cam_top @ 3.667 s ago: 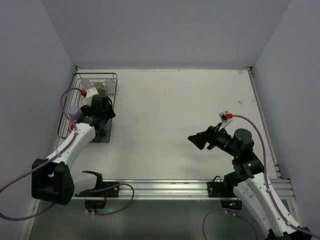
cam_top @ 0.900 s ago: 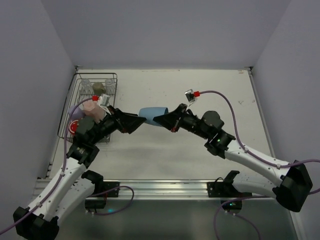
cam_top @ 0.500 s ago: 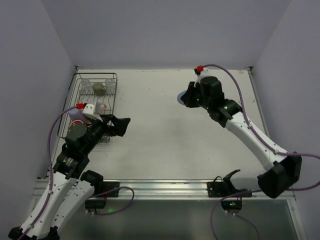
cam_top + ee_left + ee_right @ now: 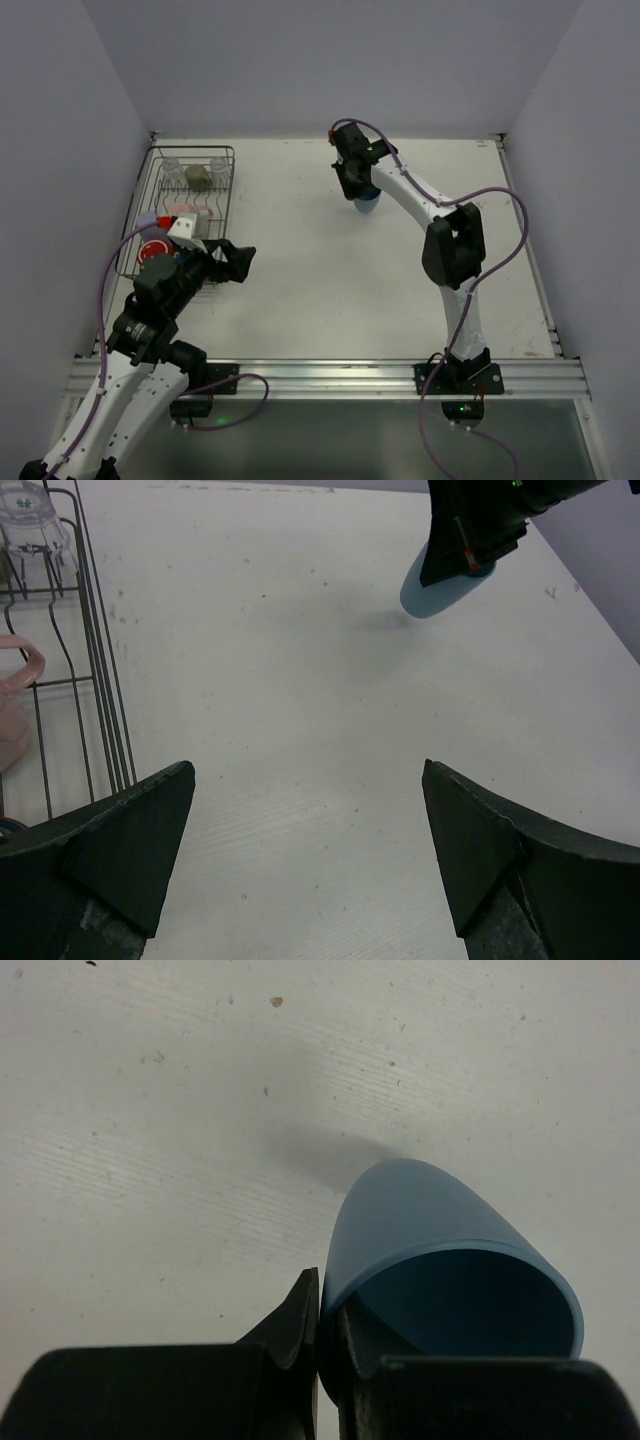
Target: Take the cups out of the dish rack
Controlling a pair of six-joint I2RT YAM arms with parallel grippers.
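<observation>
The dark wire dish rack (image 4: 190, 149) stands at the far left. In it are two clear glasses (image 4: 171, 165), a beige-olive mug (image 4: 198, 177), a pale pink mug (image 4: 185, 212), a lavender tumbler (image 4: 148, 220) and a red mug (image 4: 155, 250). My left gripper (image 4: 240, 262) (image 4: 308, 770) is open and empty, just right of the rack's near end. At the far middle, my right gripper (image 4: 356, 190) (image 4: 325, 1285) is shut on the wall of a blue cup (image 4: 367, 203) (image 4: 420, 1220) (image 4: 435, 592), one finger inside and one outside. The cup hangs tilted low over the table; I cannot tell if it touches.
In the left wrist view the rack's side wires (image 4: 100, 680) run along the left edge, with a clear glass (image 4: 25, 505) and the pink mug (image 4: 15, 715) behind them. Grey walls close in the table on three sides. An aluminium rail (image 4: 330, 375) lines the near edge.
Both grippers held the blue cup at mid-table. My left gripper let go, opened wide and drew back toward the rack. The right arm carried the cup to the far middle.
</observation>
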